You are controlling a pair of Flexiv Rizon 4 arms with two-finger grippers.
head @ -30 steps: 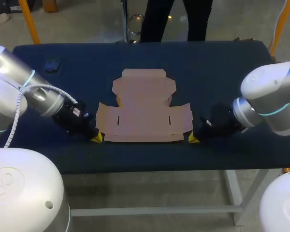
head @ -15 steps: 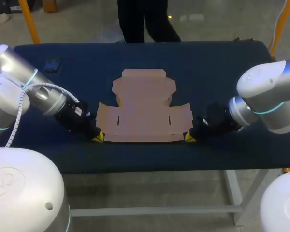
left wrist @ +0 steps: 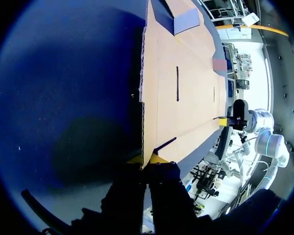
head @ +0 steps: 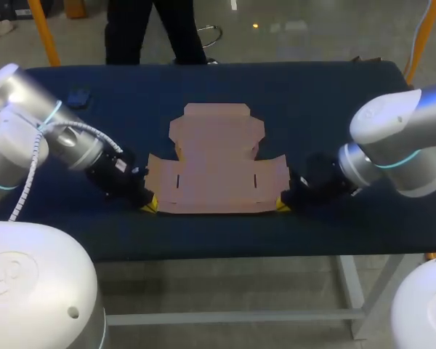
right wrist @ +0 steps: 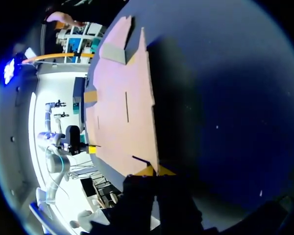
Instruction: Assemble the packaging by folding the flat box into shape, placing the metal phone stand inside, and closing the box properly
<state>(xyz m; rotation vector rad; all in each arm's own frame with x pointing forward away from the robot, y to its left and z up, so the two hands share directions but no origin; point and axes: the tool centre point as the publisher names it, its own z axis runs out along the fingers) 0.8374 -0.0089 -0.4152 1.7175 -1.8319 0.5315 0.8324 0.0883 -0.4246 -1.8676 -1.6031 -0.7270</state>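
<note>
While the flat box [head: 216, 163] lies ahead of them, my left tool [head: 148, 206] and right tool [head: 282, 206] are each at its corner.

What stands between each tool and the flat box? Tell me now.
Nothing visible does. The left tool is at the near left corner of the flat box, the right tool at its near right corner.

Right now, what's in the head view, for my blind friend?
A flat brown cardboard box lies unfolded on a dark blue table. The yellow-tipped left gripper is at its near left corner, the right gripper at its near right corner.
</note>
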